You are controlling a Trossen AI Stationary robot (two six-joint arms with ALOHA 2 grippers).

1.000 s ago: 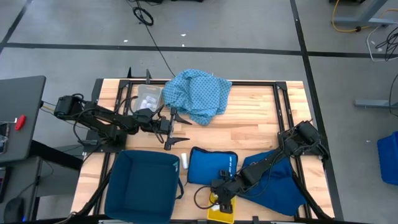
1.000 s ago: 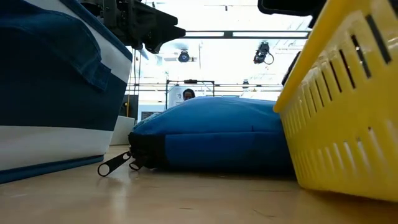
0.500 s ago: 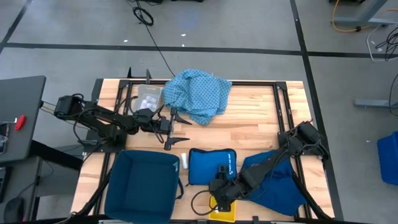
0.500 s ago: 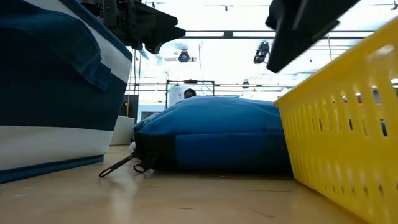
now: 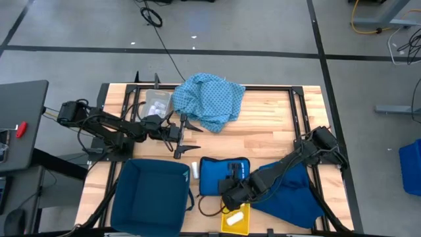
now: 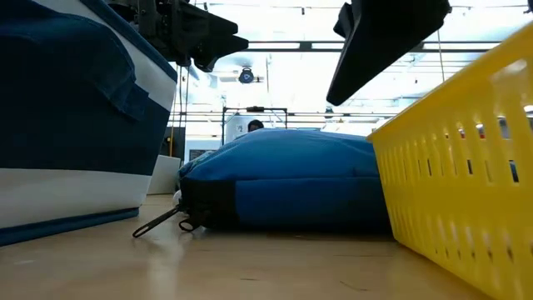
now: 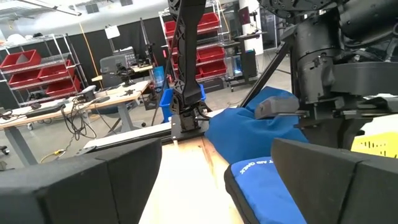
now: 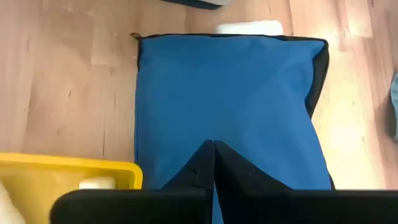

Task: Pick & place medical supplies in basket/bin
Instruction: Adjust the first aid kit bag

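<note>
the right gripper [image 8: 214, 163] has its two dark fingers [image 8: 198, 167] pressed flat together with nothing between them, poised over the bright blue zip pouch [image 8: 227, 99] and just beside the yellow basket [image 8: 68, 167]. that empty, closed pose right next to the basket reads as a drop-off done: a small white roll [image 5: 235, 217] lies inside the basket, and a second white piece shows at the basket's rim in the right wrist view.

the left gripper [image 5: 185, 137] hangs with its fingers spread wide, holding nothing, above bare wood between the light-blue dotted cloth [image 5: 209, 99] and the dark blue fabric bin [image 5: 150, 196]; it looks to be waiting its turn.

outward from there, another white roll [image 5: 195, 170] rests on the table in the gap between the fabric bin and the zip pouch, likely the nearest pick for either arm. a clear packet of small white supplies [image 5: 158, 103] sits at the far side of the table, touching the crumpled cloth. whether more white pieces lie under the cloth i cannot tell. a darker blue cloth [image 5: 296, 191] lies under the right arm beside the basket. most supplies are not yet binned, so the task seems early on
</note>
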